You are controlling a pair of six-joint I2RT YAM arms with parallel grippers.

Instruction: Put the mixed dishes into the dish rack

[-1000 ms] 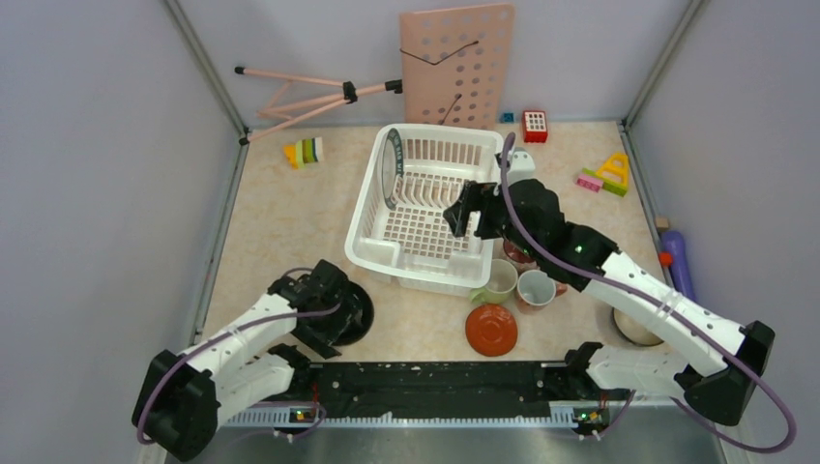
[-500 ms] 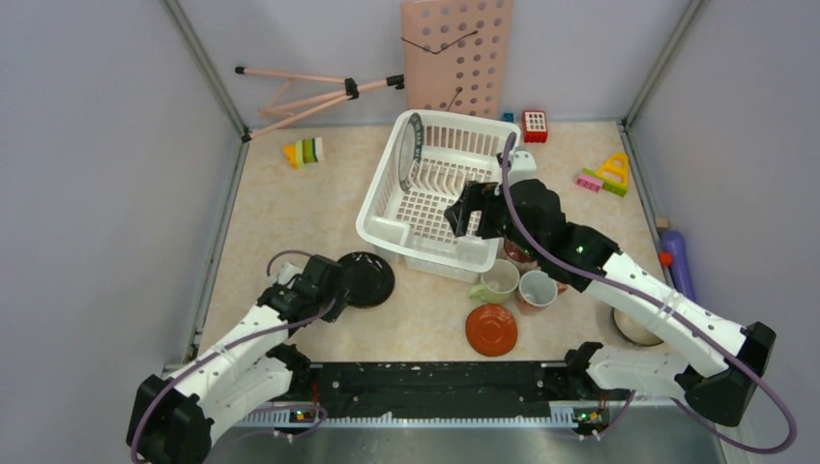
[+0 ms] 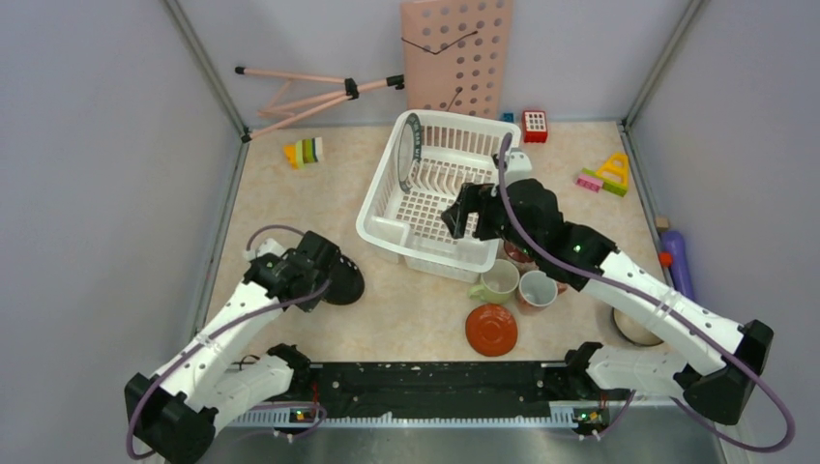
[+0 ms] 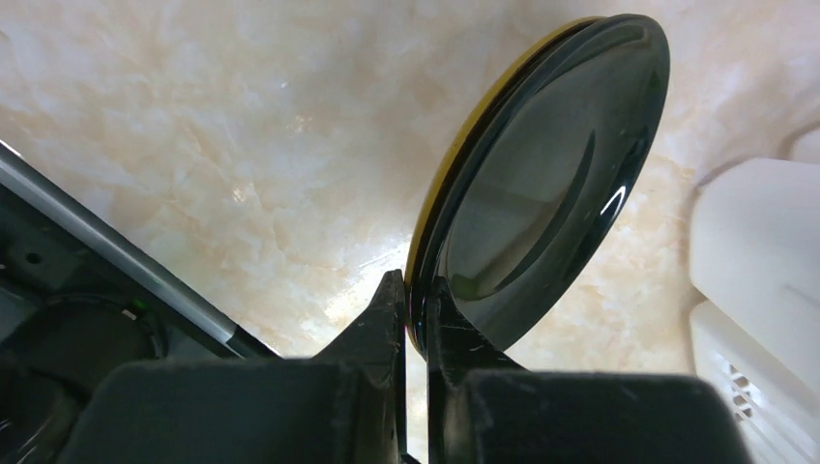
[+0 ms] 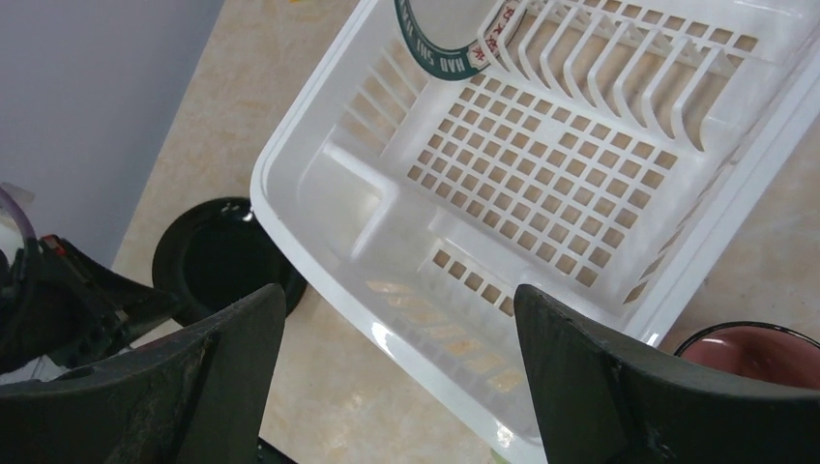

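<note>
Left wrist: left gripper [image 4: 414,292] pinches the black plate [image 4: 541,193] at its rim (edgewise, probably to suit dish rack [image 3: 416,249] tines); right gripper [image 5: 395,324] gapes empty.

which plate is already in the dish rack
The green-rimmed plate, standing on edge inside the dish rack; the black plate is outside, pinched by the left gripper.

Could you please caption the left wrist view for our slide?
Left fingers pinch the rim of the tilted black plate, marbled tabletop behind, white dish rack at right.
</note>
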